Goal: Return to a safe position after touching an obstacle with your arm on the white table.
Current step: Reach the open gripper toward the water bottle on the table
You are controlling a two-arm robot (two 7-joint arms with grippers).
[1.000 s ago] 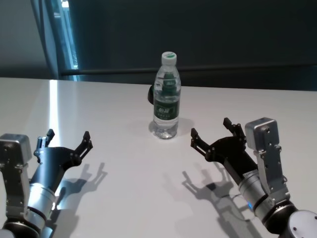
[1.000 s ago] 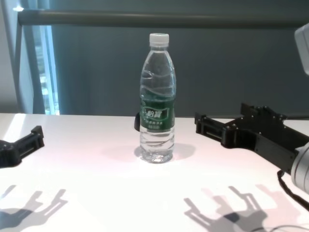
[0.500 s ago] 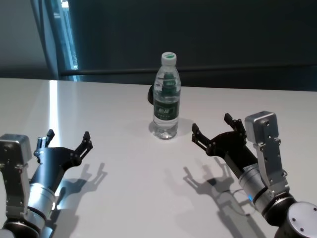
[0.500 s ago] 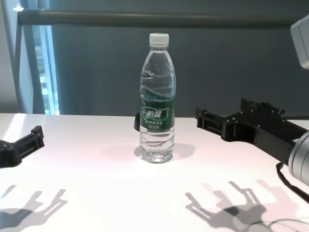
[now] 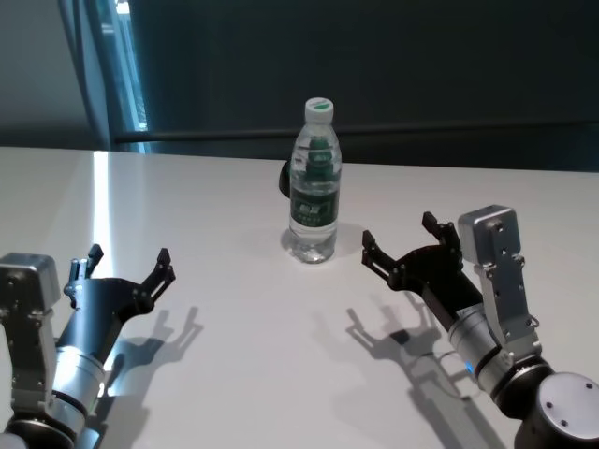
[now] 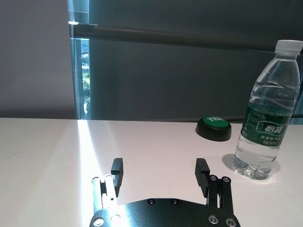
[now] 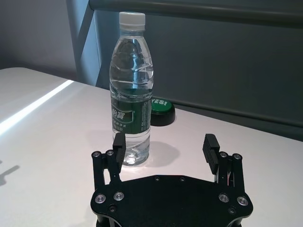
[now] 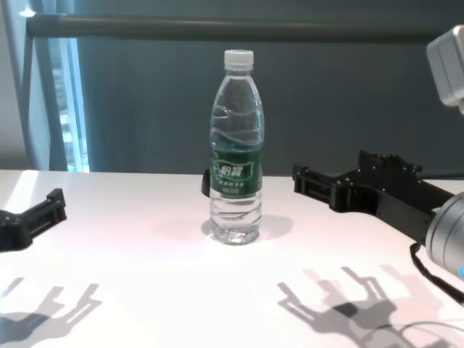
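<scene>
The obstacle, a clear water bottle (image 5: 314, 187) with a white cap and green label, stands upright on the white table (image 5: 215, 215). The wrist views show the bottle (image 7: 131, 94) (image 6: 267, 127) too. My right gripper (image 5: 398, 232) hovers open just right of it, a small gap away and not touching. Its fingers (image 7: 118, 142) hold nothing. In the chest view the right gripper (image 8: 330, 172) floats above the tabletop at label height. My left gripper (image 5: 129, 254) sits open and empty at the near left, far from the bottle (image 8: 236, 159).
A round green button (image 6: 214, 127) in a black base lies on the table just behind the bottle, also seen as the button (image 7: 161, 111). A dark wall and rail run along the table's far edge. Sunlight streaks the left side.
My right gripper has risen slightly and its wrist has tilted up a little, staying beside the bottle. The bottle and my left arm have not moved.
</scene>
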